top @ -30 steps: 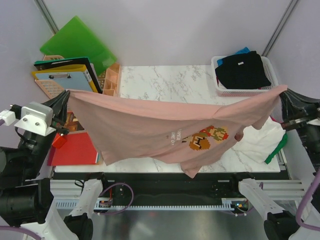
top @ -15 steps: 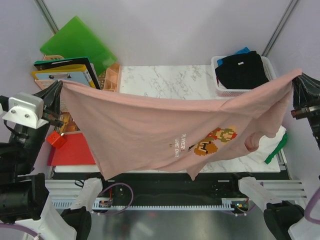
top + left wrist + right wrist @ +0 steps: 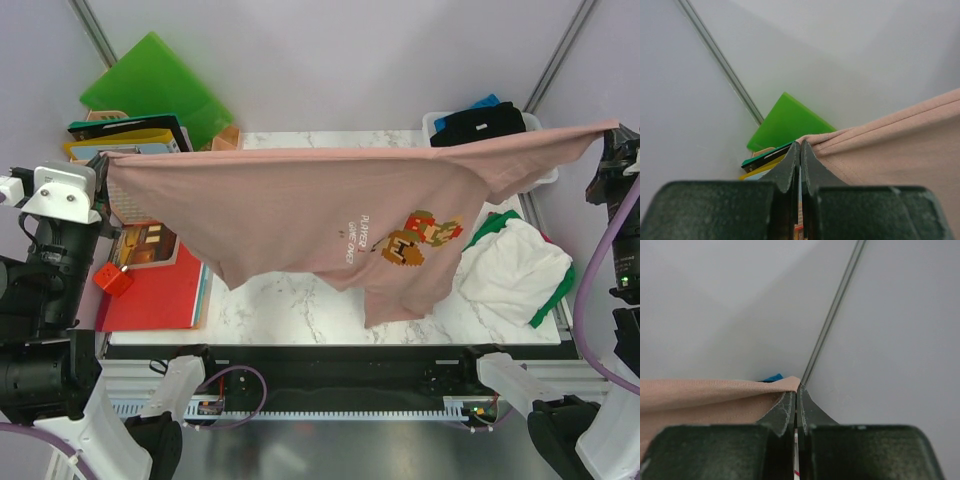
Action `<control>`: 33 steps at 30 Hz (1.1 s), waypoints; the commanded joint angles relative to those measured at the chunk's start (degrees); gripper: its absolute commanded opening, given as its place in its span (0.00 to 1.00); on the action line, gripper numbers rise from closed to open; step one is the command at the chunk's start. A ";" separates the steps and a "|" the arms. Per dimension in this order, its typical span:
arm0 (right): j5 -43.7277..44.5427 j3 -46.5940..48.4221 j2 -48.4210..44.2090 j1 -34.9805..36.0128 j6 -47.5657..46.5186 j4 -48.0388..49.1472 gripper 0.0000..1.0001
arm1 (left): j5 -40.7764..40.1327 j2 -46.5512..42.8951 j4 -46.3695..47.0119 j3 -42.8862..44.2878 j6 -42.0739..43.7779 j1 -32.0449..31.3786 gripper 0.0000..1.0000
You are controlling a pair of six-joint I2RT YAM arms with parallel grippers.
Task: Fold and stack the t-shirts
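Note:
A dusty pink t-shirt [image 3: 300, 215] with a pixel game-character print [image 3: 415, 238] hangs stretched in the air across the table, held by its top edge. My left gripper [image 3: 103, 158] is shut on its left corner [image 3: 812, 140]. My right gripper [image 3: 610, 130] is shut on its right corner [image 3: 785, 384]. A white t-shirt with green trim [image 3: 515, 265] lies crumpled on the table at the right. Black [image 3: 478, 124] and blue [image 3: 486, 101] t-shirts sit in a white basket [image 3: 432, 122] at the back right, partly hidden by the pink cloth.
A green plastic folder [image 3: 150, 85] leans at the back left over clipboards and a yellow folder [image 3: 125, 138]. A red folder [image 3: 155, 295] and a small red block [image 3: 113, 278] lie at the left edge. Marble tabletop [image 3: 290, 300] shows below the shirt.
Both grippers have risen and moved toward the back, pulling the pink t-shirt taut and level. Its lower edge has lifted off the front edge of the table.

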 commanded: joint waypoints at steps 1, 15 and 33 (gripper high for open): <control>10.29 -0.10 -0.08 -0.06 -3.49 6.08 0.00 | -5.26 -0.23 3.25 -0.68 3.33 0.18 0.02; 3.71 -2.22 0.35 0.03 -0.43 3.98 0.00 | -1.57 2.84 3.87 -0.08 1.66 0.27 0.02; -3.33 2.79 -3.77 -0.41 3.09 0.73 0.00 | -0.51 -2.87 3.35 2.82 -0.89 0.27 0.02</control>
